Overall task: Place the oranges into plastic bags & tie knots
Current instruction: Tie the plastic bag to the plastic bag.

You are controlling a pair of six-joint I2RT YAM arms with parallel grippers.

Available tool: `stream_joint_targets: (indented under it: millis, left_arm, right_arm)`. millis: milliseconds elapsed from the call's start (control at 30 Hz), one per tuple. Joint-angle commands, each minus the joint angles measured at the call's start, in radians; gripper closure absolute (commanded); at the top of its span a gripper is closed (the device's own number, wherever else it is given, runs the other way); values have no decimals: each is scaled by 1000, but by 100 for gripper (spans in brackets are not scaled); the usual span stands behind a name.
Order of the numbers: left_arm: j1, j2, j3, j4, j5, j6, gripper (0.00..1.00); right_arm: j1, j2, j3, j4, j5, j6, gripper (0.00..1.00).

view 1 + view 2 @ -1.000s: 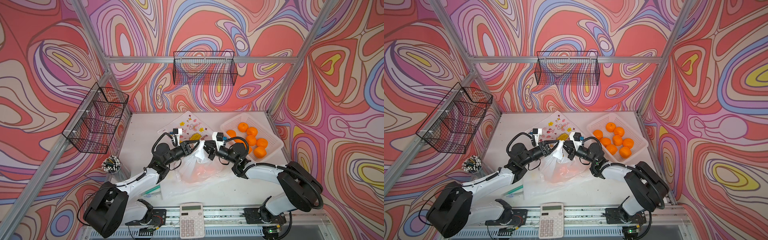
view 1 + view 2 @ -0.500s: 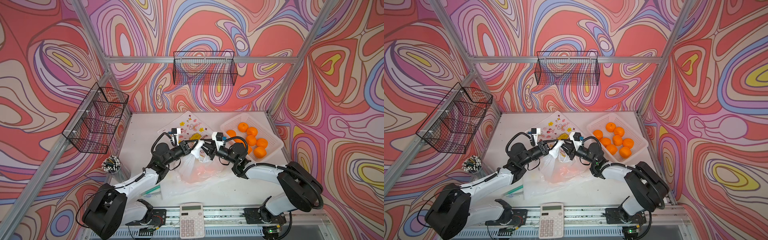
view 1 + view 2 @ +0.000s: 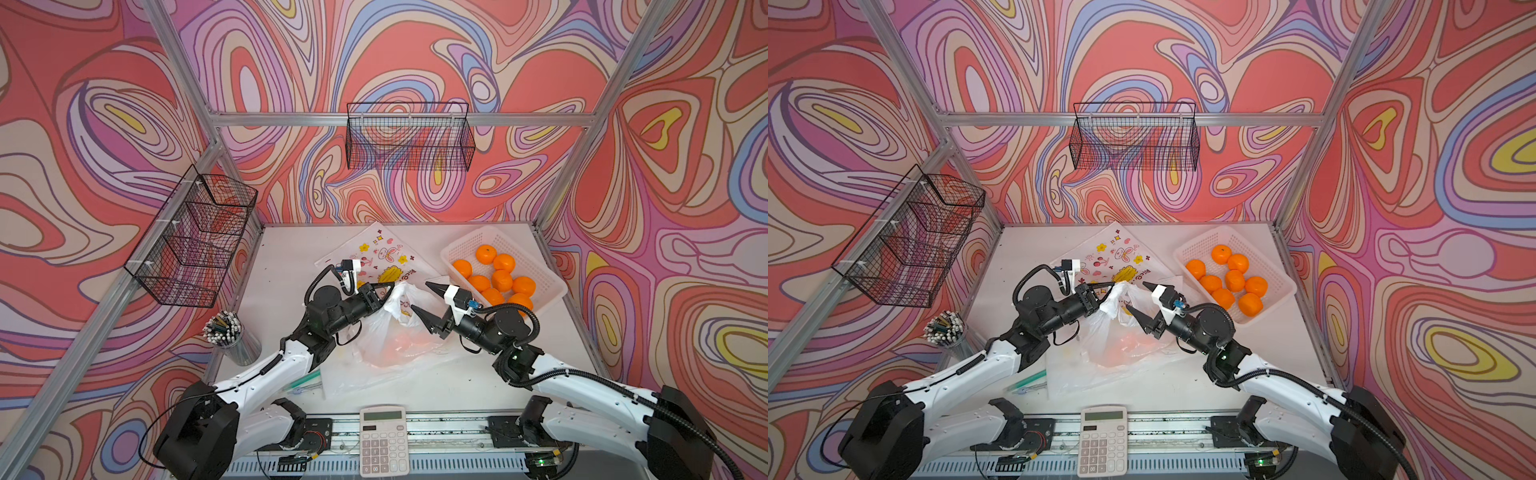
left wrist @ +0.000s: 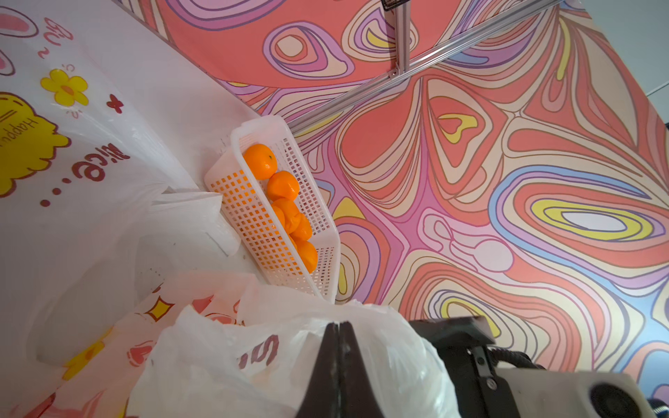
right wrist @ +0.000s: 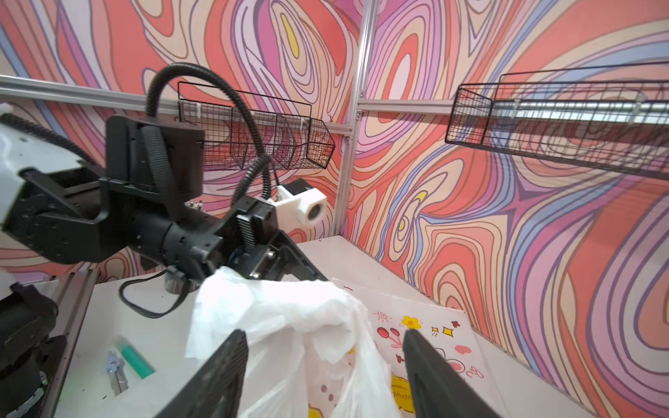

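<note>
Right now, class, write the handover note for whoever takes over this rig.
Left pincer: shut on the filled bag's bunched handles.
Right pincer: open beside those handles, holding nothing.
Done: bagged oranges show through the plastic.
Left: finish tying it, if not yet tight; eight loose oranges wait in the basket; a flat bag lies behind.

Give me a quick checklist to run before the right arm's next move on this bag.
1. Anchor: left gripper shut on the bag handle: ok.
2. Free arm: right gripper open and empty: ok.
3. Plastic far enough between the right jaws to pinch: cannot tell.
4. Load: oranges show through the plastic bag: ok.
5. Knot tied: not ok, none visible.
</note>
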Motion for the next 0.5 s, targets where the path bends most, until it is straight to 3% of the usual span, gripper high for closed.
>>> stream_joint_targets:
  millis: [0, 233, 467]
  left_arm:
    - [-15, -9, 46, -78, -63, 18, 100]
    - [-30, -7, 82, -142, -101, 33, 100]
    - [-37, -10, 90, -162, -109, 43, 100]
  right_arm:
    - [91, -6, 33, -111, 120, -190, 27]
    - [220, 99, 111, -107, 258, -334, 29]
    - [222, 159, 133, -55, 337, -345, 47]
